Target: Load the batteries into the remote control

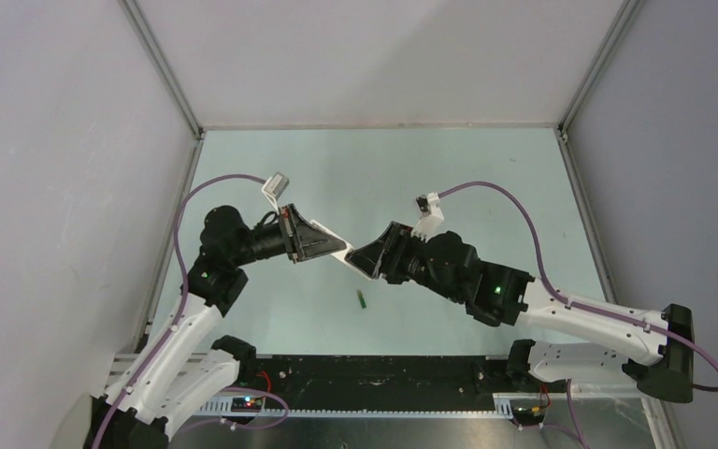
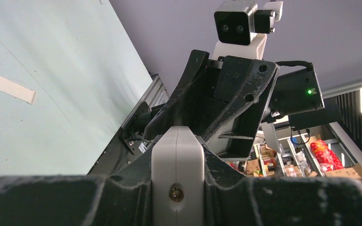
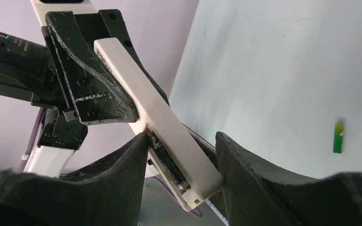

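The left claw [image 1: 329, 245] is clenched on the upper half of the white remote control [image 3: 160, 117], holding it tilted in the air above the pale green desk [image 1: 449, 168]. The right claw [image 3: 181, 148] straddles the remote's lower end, one finger close on either side, though I cannot tell whether it is pressing on it. A dark battery [image 3: 170, 170] lies in the open bay at that lower end, the green battery [image 3: 338, 137] lies on the desk below the remote and apart from it, and a flat white strip [image 2: 13, 89] lies on the desk, well away from the remote.
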`<state>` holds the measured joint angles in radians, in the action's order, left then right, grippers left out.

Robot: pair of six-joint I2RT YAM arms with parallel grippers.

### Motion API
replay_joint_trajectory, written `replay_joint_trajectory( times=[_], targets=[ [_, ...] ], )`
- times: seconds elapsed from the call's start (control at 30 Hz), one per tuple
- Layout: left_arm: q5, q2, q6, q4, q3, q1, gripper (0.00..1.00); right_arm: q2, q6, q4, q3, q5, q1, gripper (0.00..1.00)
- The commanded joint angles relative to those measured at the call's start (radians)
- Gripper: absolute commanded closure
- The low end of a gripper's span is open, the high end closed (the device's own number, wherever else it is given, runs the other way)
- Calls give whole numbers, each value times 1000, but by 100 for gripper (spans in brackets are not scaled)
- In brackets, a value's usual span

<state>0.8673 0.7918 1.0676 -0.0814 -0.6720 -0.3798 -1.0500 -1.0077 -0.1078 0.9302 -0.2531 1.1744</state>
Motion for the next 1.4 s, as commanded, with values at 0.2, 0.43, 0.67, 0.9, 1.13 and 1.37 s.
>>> replay_joint_trajectory(
  times=[0.2, 0.43, 0.67, 0.9, 1.13, 1.37],
  targets=[
    [-29, -7, 66, -27, -72, -4, 100, 13, 6, 71, -10, 76, 3, 35],
    [-23, -7, 45, -27, -70, -5, 100, 39, 12, 96, -11, 81, -4, 11],
    [-1, -16, -16, -26, -45, -4, 100, 100, 54, 117, -11, 79, -21, 3],
    [45, -54, -94, -26, -55, -4, 100, 123, 83, 23, -11, 73, -41, 12],
    [57, -83, -120, -26, -58, -4, 100, 87, 113, 51, -11, 113, -44, 31],
    [44, -75, -103, -26, -56, -4, 100, 62, 139, 60, -11, 154, -43, 37]
  ],
)
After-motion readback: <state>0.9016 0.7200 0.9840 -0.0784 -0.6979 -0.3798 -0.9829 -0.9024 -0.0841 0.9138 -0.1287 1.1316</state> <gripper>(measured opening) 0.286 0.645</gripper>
